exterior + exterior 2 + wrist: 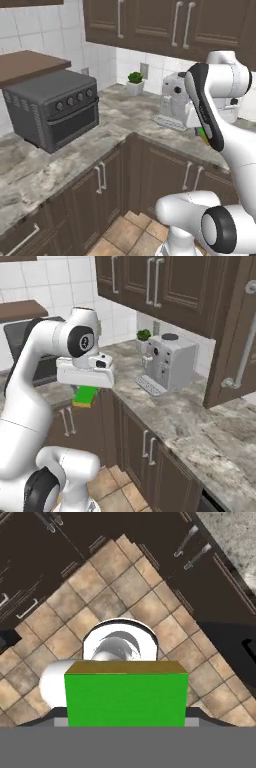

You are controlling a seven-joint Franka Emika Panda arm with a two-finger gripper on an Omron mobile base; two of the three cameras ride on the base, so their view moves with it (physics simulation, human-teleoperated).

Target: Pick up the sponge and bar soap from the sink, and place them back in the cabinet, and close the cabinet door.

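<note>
Sponge [85,395] hangs under the gripper [86,387], clamped between its fingers in mid-air above the tiled floor [125,587], beside the marbled counter [200,426]. It looks light and soft, likely to squash and slip, so a firm hold across its short sides suits it. Off to the right the cabinet door [235,341] stands open.
</note>
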